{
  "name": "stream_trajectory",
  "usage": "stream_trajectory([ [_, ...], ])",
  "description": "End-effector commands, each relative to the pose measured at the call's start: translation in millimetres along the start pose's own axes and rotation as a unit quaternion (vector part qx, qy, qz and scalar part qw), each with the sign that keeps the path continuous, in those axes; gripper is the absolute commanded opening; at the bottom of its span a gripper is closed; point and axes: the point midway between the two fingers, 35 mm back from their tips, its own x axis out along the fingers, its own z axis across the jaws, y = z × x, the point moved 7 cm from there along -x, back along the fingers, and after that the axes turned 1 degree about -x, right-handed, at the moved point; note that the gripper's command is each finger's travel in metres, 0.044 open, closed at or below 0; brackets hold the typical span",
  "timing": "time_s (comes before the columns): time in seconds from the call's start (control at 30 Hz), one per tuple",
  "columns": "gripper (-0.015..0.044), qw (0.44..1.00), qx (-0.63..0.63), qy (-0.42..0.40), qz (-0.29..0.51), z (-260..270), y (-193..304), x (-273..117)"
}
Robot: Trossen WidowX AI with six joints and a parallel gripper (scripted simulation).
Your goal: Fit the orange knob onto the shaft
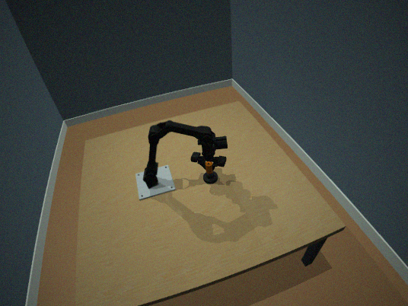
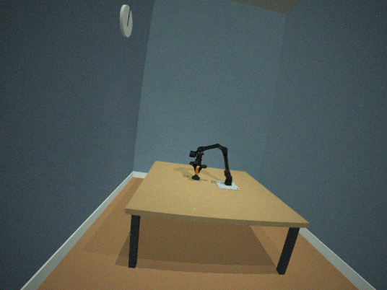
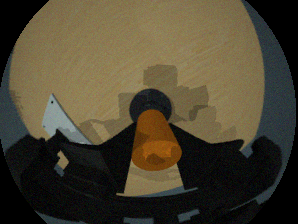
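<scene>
My gripper (image 1: pixel 208 164) (image 2: pixel 196 169) (image 3: pixel 152 125) is shut on the orange knob (image 1: pixel 208 165) (image 2: pixel 196 169) (image 3: pixel 156 141) and holds it upright, straight above the dark round pedestal (image 1: pixel 210 177) (image 2: pixel 196 177) (image 3: pixel 150 102). In the wrist view the knob's far end covers the middle of the pedestal, so the D-shaped shaft is hidden behind it. In the top view a short gap seems to show between the knob and the pedestal's top. I cannot tell whether the knob is on the shaft.
The arm's base stands on a grey plate (image 1: pixel 164 179) (image 2: pixel 233 186) (image 3: pixel 59 120) to the left of the pedestal on the wooden table (image 1: pixel 133 228) (image 2: pixel 202 202). The table's front edge is far from the pedestal.
</scene>
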Motion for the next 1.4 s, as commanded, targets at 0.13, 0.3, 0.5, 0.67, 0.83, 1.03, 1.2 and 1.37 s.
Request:
stream_trajectory([
  [0.13, 0.0000, 0.999, -0.038, 0.002, 0.001, -3.4, -1.2, -1.2],
  [0.3, 0.0000, 0.999, -0.038, 0.002, 0.001, -3.5, -1.2, 2.5],
  [0.5, 0.0000, 0.999, -0.038, 0.002, 0.001, -2.8, -0.9, 2.1],
  [0.67, 0.0000, 0.999, -0.038, 0.002, 0.001, -1.1, -0.2, 2.5],
  [0.83, 0.0000, 0.999, -0.038, 0.002, 0.001, 0.3, 0.3, 2.5],
  [1.03, 0.0000, 0.999, -0.038, 0.002, 0.001, -0.4, 0.1, 1.3],
  [1.2, 0.0000, 0.999, -0.038, 0.002, 0.001, -1.4, -0.3, -2.2],
  [1.37, 0.0000, 0.995, -0.100, 0.002, 0.001, -2.0, -0.6, -2.6],
])
